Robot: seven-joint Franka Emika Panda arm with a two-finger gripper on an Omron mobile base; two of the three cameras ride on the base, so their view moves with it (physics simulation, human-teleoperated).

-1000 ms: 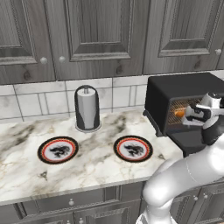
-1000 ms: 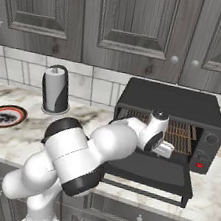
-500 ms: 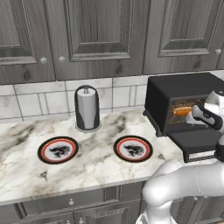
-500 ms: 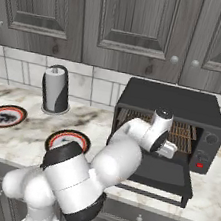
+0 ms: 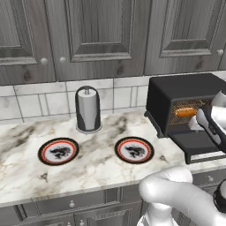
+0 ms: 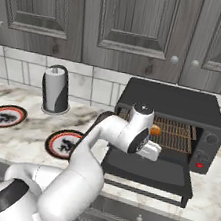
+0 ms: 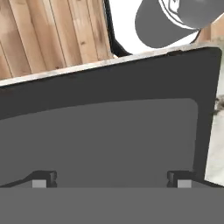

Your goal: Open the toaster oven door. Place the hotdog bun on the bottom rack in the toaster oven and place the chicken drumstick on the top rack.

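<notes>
While the toaster oven door lies folded down flat in front of the toaster oven, the hotdog bun rests inside on a wire rack, apparently the lower one, though the two racks are hard to tell apart. The gripper hangs just above the lowered door, facing down onto its dark inner panel, its jaws spread wide and holding nothing. That fits a bun already delivered and let go. The chicken drumstick cannot be made out with certainty on either plate on the table; both show only dark printed centres. Judging from this, no food is left to fetch and the placing looks done.
</notes>
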